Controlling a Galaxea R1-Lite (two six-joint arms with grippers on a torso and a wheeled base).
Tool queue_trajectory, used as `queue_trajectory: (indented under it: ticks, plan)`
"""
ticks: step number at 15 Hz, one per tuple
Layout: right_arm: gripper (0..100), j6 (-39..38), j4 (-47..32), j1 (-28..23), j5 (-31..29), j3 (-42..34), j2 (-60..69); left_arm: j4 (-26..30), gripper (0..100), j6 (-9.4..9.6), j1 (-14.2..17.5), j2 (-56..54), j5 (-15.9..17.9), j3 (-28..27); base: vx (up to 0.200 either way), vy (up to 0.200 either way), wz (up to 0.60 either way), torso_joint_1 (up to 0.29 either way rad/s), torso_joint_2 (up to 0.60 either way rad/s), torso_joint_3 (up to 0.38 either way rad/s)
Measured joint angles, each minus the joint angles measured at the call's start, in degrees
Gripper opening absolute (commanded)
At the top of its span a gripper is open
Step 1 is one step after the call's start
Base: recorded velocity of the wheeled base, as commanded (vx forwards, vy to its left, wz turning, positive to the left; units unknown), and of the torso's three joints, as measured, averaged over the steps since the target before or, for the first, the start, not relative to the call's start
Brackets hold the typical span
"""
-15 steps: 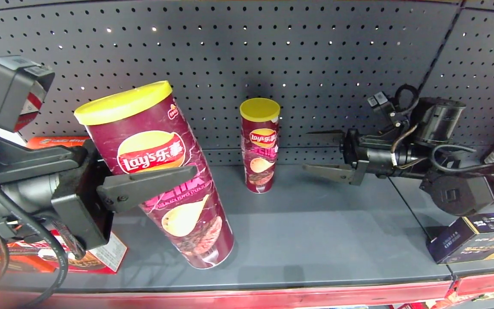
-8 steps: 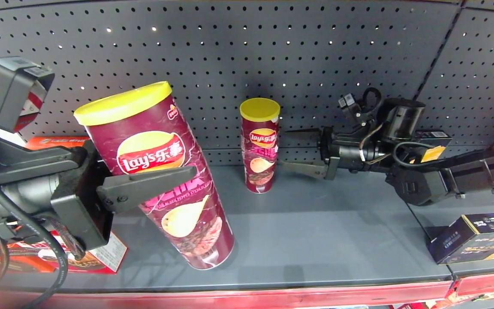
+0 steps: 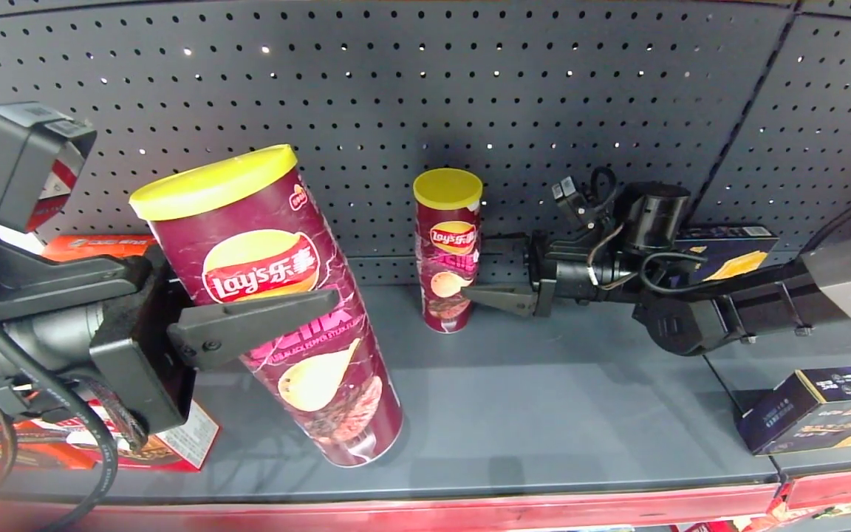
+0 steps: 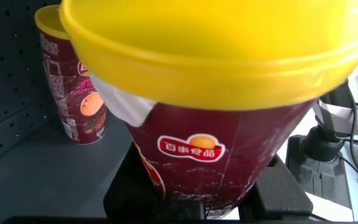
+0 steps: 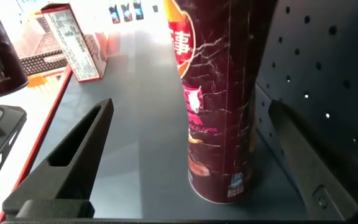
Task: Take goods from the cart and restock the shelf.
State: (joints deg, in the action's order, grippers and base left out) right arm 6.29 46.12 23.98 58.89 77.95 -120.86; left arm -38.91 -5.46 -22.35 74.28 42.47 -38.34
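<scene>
Left tool clamping tilted can, right tool spread around upright can, two cans

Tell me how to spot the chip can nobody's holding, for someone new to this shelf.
Start at the grey shelf with its pegboard wall. Mid-shelf, close to that wall, stands a maroon chip can with a yellow lid. Unlike the tilted can in the left gripper up front, it is upright, flanked by the open right gripper.

Maroon, seemingly marbled can, yellow lid
</scene>
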Motion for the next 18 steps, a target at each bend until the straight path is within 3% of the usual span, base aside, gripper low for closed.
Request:
queue_trajectory:
  ticks: [12,13,18]
  plan:
    - [100,0.0,0.6,3.4,-4.8,4.7,-6.0,-0.1,0,0.02,0.7,0.0,-0.1,1.2,0.0,0.0,0.0,0.0,0.0,0.0]
    - [0,0.1,1.1,3.5,-4.9,4.9,-6.4,-0.1,0,0.02,0.8,0.0,0.0,1.2,0.0,0.0,0.0,0.0,0.0,0.0]
    - [0,0.0,1.7,3.5,-5.3,4.1,-6.9,-0.2,0,0.02,0.9,0.0,-0.1,1.5,0.0,0.0,0.0,0.0,0.0,0.0]
